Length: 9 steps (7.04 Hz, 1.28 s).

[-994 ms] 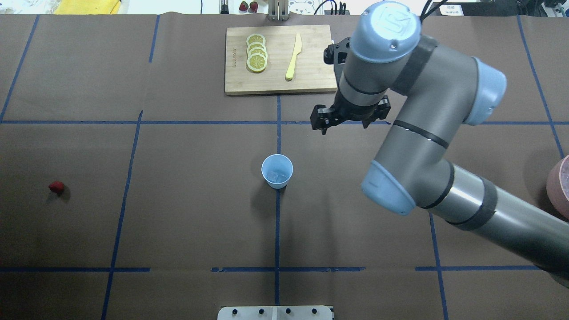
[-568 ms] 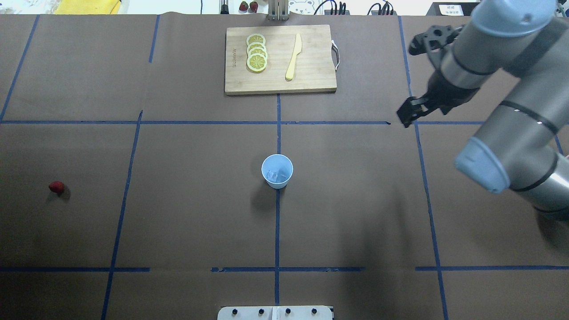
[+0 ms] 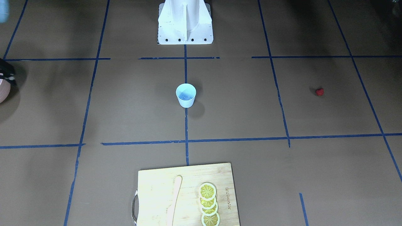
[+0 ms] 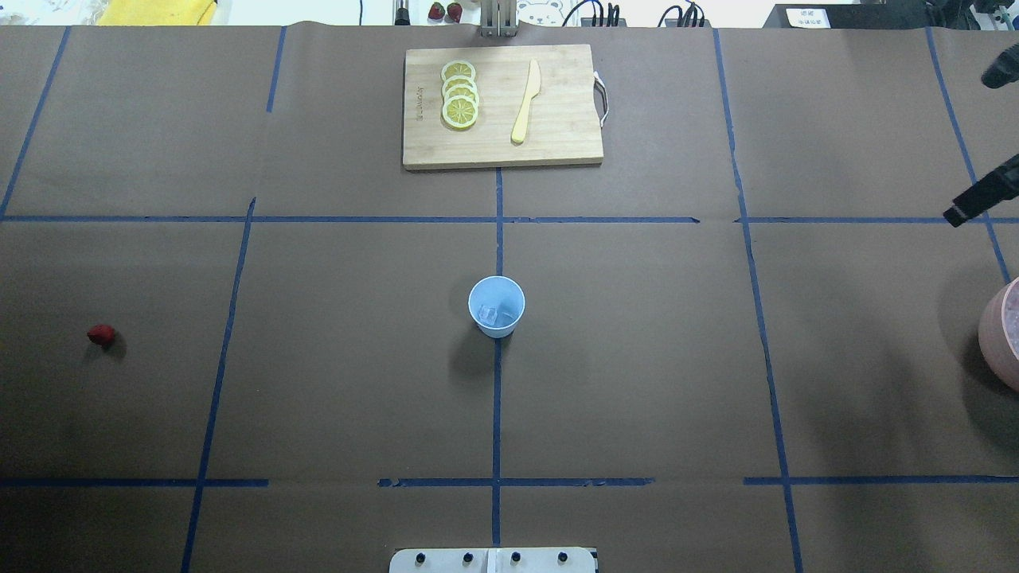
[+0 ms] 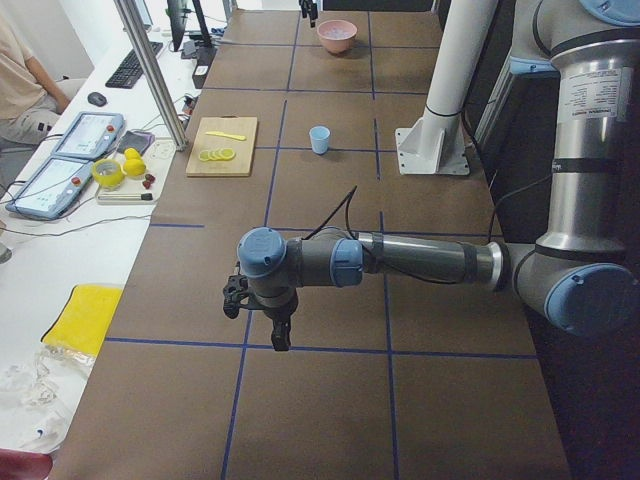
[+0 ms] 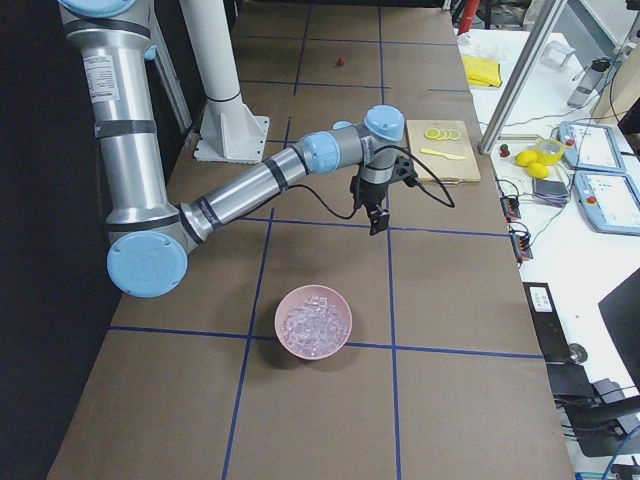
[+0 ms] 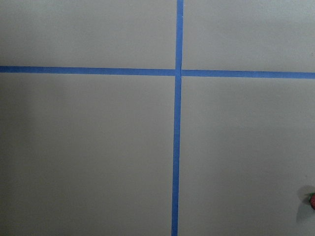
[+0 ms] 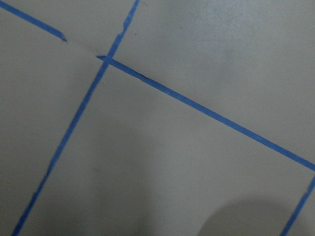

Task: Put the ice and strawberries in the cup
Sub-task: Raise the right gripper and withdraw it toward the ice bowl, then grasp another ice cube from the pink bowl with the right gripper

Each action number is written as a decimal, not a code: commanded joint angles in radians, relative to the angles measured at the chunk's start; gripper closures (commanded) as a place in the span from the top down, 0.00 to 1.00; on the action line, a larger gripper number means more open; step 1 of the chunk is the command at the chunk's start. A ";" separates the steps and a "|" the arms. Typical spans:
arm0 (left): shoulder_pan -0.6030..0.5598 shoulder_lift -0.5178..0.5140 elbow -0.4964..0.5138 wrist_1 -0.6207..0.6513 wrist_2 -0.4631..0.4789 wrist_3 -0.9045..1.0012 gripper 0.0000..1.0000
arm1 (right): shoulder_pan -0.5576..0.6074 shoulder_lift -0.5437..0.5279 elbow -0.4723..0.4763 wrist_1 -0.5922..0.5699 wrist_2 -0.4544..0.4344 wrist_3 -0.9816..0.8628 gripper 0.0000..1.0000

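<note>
The light-blue cup (image 4: 496,306) stands upright at the table's middle, with ice (image 4: 492,316) at its bottom. It also shows in the front view (image 3: 186,95). The red strawberry (image 4: 100,335) lies alone on the paper at the far left, and at the left wrist view's lower right edge (image 7: 311,200). My right gripper (image 4: 967,205) sits at the right edge, above the table beyond the pink bowl (image 6: 314,322) of ice; I cannot tell its state. My left gripper (image 5: 278,335) shows only in the left side view, high over the table; its state is unclear.
A wooden cutting board (image 4: 557,135) at the back middle holds lemon slices (image 4: 460,95) and a yellow knife (image 4: 525,102). The pink bowl also shows at the right edge (image 4: 1005,334). The robot base (image 3: 185,22) stands at the near edge. Blue tape lines grid the brown paper.
My right arm has swung from beside the cutting board, near the cup, out to the table's right edge. The cup and strawberry have not moved.
</note>
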 commanded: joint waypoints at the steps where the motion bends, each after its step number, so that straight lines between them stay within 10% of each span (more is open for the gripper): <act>1: 0.002 -0.002 -0.001 -0.001 0.000 0.000 1.00 | 0.080 -0.115 0.003 0.002 0.007 -0.131 1.00; 9: 0.000 -0.002 -0.001 -0.001 -0.002 0.000 1.00 | 0.080 -0.404 -0.233 0.614 -0.003 -0.024 0.93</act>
